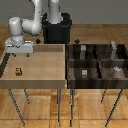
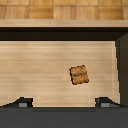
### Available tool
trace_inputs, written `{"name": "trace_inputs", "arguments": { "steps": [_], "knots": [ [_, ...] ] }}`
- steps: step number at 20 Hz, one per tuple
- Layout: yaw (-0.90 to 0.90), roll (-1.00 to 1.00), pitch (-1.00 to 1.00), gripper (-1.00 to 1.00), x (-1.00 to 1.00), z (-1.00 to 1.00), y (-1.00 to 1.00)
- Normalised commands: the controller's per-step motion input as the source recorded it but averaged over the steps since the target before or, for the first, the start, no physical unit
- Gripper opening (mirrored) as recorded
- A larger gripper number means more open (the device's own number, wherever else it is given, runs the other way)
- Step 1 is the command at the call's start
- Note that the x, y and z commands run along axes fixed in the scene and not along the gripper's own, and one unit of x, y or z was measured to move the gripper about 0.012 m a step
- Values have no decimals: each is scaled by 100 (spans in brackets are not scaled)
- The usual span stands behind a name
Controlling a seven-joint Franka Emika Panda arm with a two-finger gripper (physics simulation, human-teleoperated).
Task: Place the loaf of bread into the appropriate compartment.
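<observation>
The loaf of bread (image 1: 18, 71) (image 2: 79, 75) is a tiny tan-brown block with a darker crust, lying on the floor of the big pale wooden tray (image 1: 45, 80). My gripper (image 1: 22, 56) (image 2: 64, 102) hangs above the tray, a little behind the loaf, open and holding nothing. In the wrist view the two dark fingertips (image 2: 22, 102) stand far apart and the loaf lies past them, off-centre. The compartment (image 1: 91, 76) is the near cell of the dark striped-wood bin on the side next to the tray, with a small low grey cube (image 1: 84, 73) in it.
The four-cell bin (image 1: 70, 70) stands at the exterior view's right of the tray. Its other cells hold taller grey shapes (image 1: 114, 49). The tray has raised walls (image 2: 64, 22). The robot's black base (image 1: 56, 30) is behind both.
</observation>
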Motion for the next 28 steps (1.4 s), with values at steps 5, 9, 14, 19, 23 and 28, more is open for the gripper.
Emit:
{"name": "trace_inputs", "arguments": {
  "steps": [5, 9, 14, 19, 23, 28],
  "knots": [
    [0, 0, 0, 100, 20, 0, -47],
    [0, 0, 0, 100, 0, -75, 0],
    [0, 0, 0, 100, 0, -100, 0],
    [0, 0, 0, 100, 0, -100, 0],
    [0, 0, 0, -100, 0, -25, 0],
    [0, 0, 0, -100, 0, 20, 0]
  ]
}}
